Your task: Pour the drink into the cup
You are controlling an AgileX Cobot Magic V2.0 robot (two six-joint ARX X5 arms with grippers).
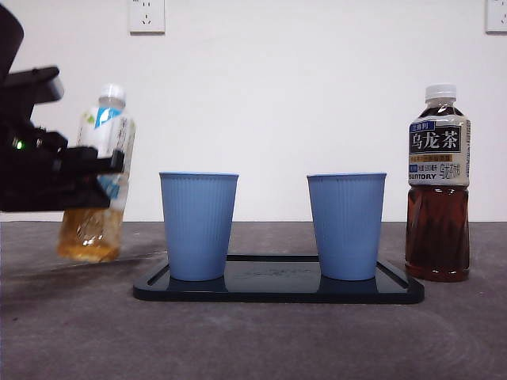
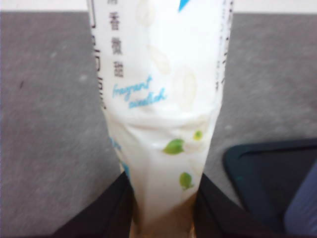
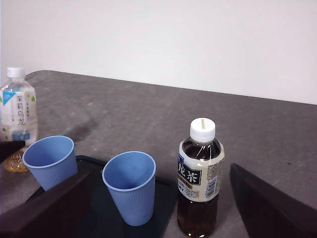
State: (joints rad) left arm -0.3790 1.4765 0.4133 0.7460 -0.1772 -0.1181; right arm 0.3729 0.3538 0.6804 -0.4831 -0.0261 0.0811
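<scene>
A pale tea bottle (image 1: 97,186) with a white label and white cap leans with its cap toward the cups, its base low over the table at the left. My left gripper (image 1: 103,176) is shut on its lower body; the left wrist view shows the bottle (image 2: 163,99) pinched between the jaws of that gripper (image 2: 163,201). Two empty blue cups stand on a dark tray (image 1: 277,291): the left cup (image 1: 198,226) is nearest the bottle, the right cup (image 1: 346,226) beyond it. My right gripper (image 3: 162,171) hangs open above the table, holding nothing.
A dark oolong tea bottle (image 1: 438,186) with a white cap stands upright to the right of the tray, also seen as the capped dark bottle (image 3: 199,181) in front of the right gripper. A white wall closes the far side of the grey table (image 1: 253,340).
</scene>
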